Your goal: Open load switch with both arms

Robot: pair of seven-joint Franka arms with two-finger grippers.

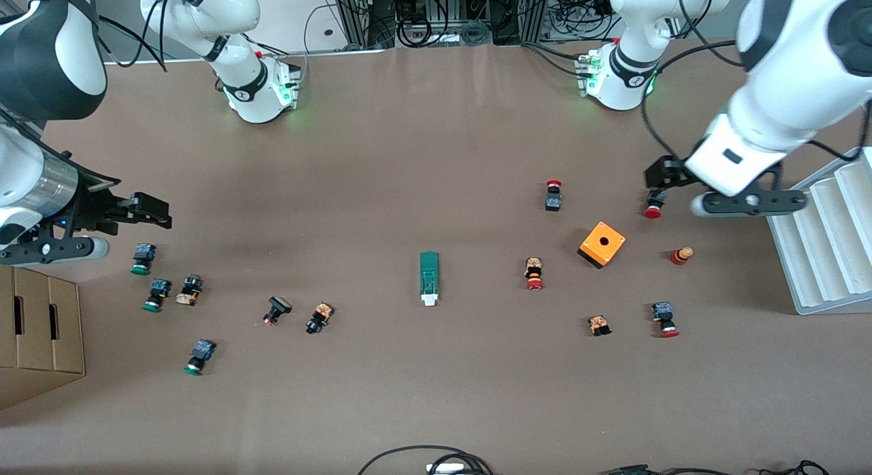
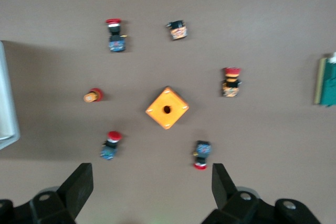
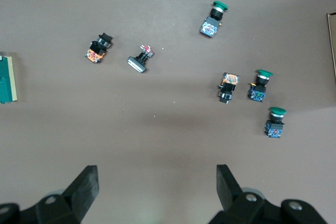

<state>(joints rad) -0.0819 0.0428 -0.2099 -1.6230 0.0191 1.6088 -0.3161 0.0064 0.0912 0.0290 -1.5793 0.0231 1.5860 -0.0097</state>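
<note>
The load switch (image 1: pixel 428 277), a narrow dark-green block with a white end piece, lies flat in the middle of the table. The white end points toward the front camera. It shows only at the edge of the left wrist view (image 2: pixel 326 81) and of the right wrist view (image 3: pixel 7 79). My left gripper (image 1: pixel 664 178) hangs open and empty over a red-capped button (image 1: pixel 655 205), toward the left arm's end; in its own view the left gripper (image 2: pixel 151 176) has bare table between its fingers. My right gripper (image 1: pixel 151 211) hangs open and empty near the green-capped buttons; the right gripper (image 3: pixel 157 178) also frames bare table.
An orange cube with a hole (image 1: pixel 601 244) and several red-capped buttons lie toward the left arm's end. Green-capped buttons (image 1: pixel 142 258) and other small parts lie toward the right arm's end. A cardboard box (image 1: pixel 41 332) and a white stepped rack (image 1: pixel 828 236) stand at the table's two ends.
</note>
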